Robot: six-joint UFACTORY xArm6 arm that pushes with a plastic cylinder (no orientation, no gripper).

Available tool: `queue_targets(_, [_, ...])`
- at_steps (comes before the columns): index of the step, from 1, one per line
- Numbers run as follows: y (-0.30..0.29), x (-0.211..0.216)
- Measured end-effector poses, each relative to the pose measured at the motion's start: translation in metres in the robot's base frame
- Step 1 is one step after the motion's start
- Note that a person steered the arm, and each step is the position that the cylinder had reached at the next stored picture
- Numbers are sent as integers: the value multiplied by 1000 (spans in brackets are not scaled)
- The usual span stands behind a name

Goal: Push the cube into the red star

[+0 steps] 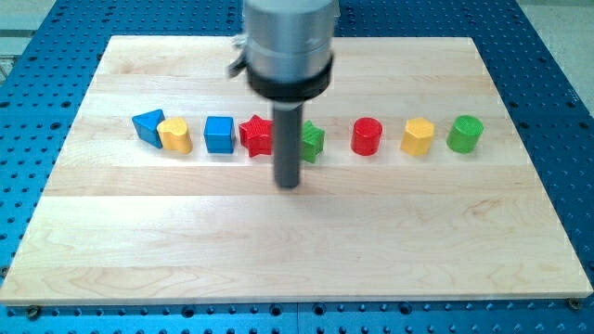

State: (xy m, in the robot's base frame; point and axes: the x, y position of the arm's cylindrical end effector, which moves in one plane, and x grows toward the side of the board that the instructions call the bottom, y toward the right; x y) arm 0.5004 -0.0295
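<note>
The blue cube (pixel 219 134) sits on the wooden board (pixel 278 250), left of centre in a row of blocks. The red star (pixel 257 135) lies right beside it on the view's right; they look to be touching or nearly so. My tip (pixel 289 185) rests on the board just below and to the right of the red star, below the row. The rod partly hides the red star's right edge and the left side of a green star (pixel 313 142).
A blue triangular block (pixel 147 124) and a yellow block (pixel 174 135) lie at the row's left. A red cylinder (pixel 367 136), a yellow hexagonal block (pixel 418 137) and a green cylinder (pixel 464 134) lie to the right. The arm's body (pixel 288 46) hangs over the board's top centre.
</note>
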Motion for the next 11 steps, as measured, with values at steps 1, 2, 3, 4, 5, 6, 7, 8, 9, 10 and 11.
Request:
queue_targets(1, [-38,2])
queue_targets(2, [-65,21])
queue_targets(3, [-119,35])
queue_targets(4, [-152,13])
queue_targets(5, [-138,-43])
queue_targets(6, [-138,-73])
queue_targets(7, [-98,-68])
queue_targets(8, [-82,-69])
queue_targets(9, [-80,-80])
queue_targets(10, [-65,-99])
queue_targets(11, [-46,-118])
